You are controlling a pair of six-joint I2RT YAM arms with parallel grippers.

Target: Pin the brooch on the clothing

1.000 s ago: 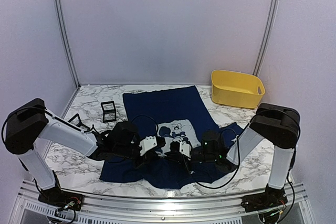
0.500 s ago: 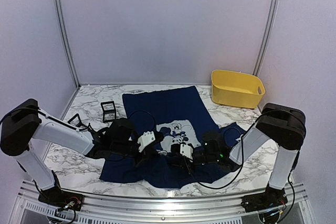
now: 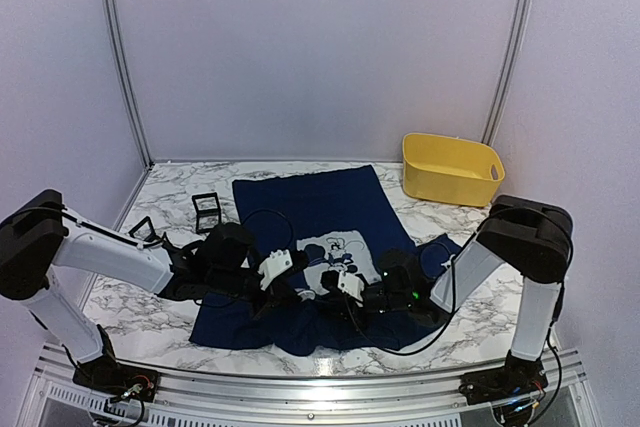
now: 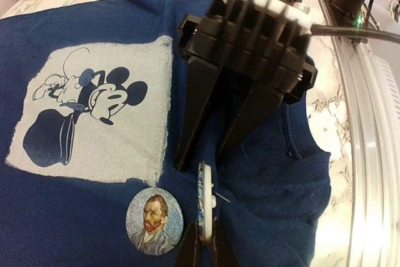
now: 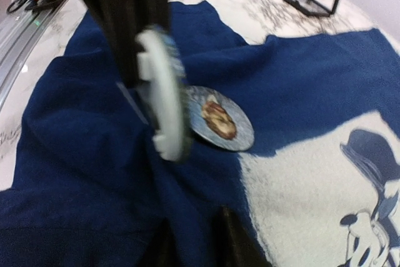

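Navy T-shirt (image 3: 310,197) lies flat on the marble surface (image 3: 165,325), neck end toward the arm bases; its pale grey mouse print (image 4: 147,92) faces up.

Left hand (image 4: 204,245) is clamped on the brooch (image 4: 203,207); the brooch stands on edge between the fingers, thin rim toward the left wrist camera, with a short pin sticking out on one side; it sits over the blue cloth just past the corner of the print, and I cannot tell whether the pin is in the fabric.

Portrait badge (image 4: 154,220), a bearded man on a blue ground, lies face up on the shirt just beside the held brooch and near the print's edge.

Right hand (image 4: 201,159) comes in from the opposite side, facing the left hand; its fingers stand narrowly apart with blue cloth showing in the gap; the tips are low at the shirt, close to the brooch; I cannot tell whether they pinch a fold.

The cloth is wrinkled and ridged around both hands.

Yellow tub (image 3: 440,185) sits at the far right of the surface, well apart from the shirt; two small black frames (image 3: 207,212) stand to the left of the shirt.
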